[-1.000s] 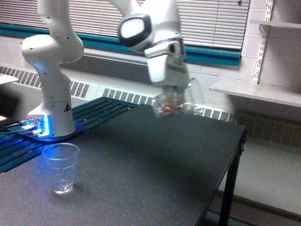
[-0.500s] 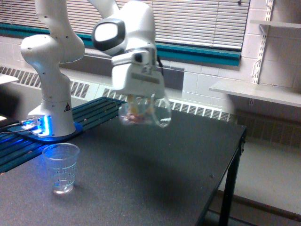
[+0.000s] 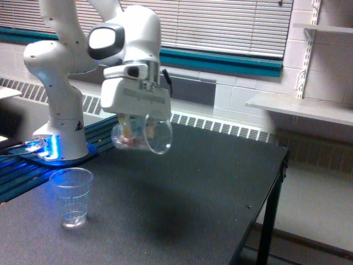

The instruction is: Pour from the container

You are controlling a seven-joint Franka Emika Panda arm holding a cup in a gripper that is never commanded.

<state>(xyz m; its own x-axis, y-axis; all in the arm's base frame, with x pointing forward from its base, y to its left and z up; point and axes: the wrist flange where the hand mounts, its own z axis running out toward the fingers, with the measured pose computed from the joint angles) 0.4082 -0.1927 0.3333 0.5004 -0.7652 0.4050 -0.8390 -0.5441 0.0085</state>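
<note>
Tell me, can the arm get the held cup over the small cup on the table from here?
Probably yes. The held cup hangs in the gripper, above and to the exterior view's right of the small cup, with only bare table between them.

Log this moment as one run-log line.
gripper: shut on clear cup | cup: tilted, airborne, contents inside | measuring cup: upright on table | pour: not started

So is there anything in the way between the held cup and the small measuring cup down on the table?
Nothing visible. The claw holds the container tipped on its side in the air. The measuring cup stands upright on the table, lower and toward the exterior view's left, with only bare tabletop and open air between them.
</note>
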